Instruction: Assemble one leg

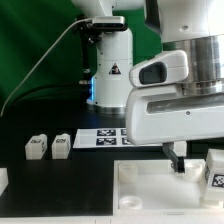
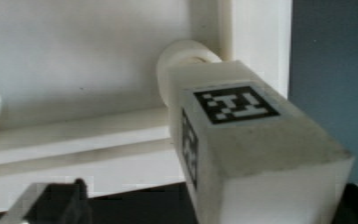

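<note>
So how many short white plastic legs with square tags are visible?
3 legs: two side by side at the exterior view's left, one at its right edge by the flat white panel. A cut-off white piece far left may be another.

Bench (image 1: 60,185): black top, and the blocks, marker board and panel rest on it.
Backdrop (image 1: 30,50): green cloth behind the bench.
Marker board (image 1: 100,137): flat on the bench, mid-scene, with its right end hidden from me.
Panel (image 1: 150,195): wide, white, at the near edge towards the exterior view's right. Wrist view shows its flat face (image 2: 87,60) and raised rim.
First block (image 1: 36,148): small, white, tagged, at the exterior view's left.
Second block (image 1: 62,144): same kind, just beside the first, near the marker board.
White piece (image 1: 3,180): cut off by the frame, so I cannot tell what it is.
</note>
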`<state>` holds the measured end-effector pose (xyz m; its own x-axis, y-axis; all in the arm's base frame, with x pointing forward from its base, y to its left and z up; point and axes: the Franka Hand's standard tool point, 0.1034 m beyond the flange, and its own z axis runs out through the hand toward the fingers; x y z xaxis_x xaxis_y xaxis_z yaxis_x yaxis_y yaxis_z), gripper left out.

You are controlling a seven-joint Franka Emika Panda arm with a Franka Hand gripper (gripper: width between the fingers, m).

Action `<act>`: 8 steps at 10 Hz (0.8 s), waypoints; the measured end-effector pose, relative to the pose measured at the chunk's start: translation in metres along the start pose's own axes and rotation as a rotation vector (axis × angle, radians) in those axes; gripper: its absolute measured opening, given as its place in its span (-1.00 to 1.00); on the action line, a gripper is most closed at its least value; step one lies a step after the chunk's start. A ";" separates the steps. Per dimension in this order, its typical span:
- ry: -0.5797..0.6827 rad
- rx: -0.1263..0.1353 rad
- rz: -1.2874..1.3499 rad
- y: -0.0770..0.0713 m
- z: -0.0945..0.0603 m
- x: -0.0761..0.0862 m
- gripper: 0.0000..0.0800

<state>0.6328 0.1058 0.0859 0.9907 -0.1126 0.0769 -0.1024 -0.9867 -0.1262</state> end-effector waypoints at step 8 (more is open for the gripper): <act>0.109 0.021 0.727 0.008 -0.001 -0.010 -0.27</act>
<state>0.6219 0.0994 0.0847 0.6585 -0.7498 0.0640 -0.7273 -0.6560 -0.2017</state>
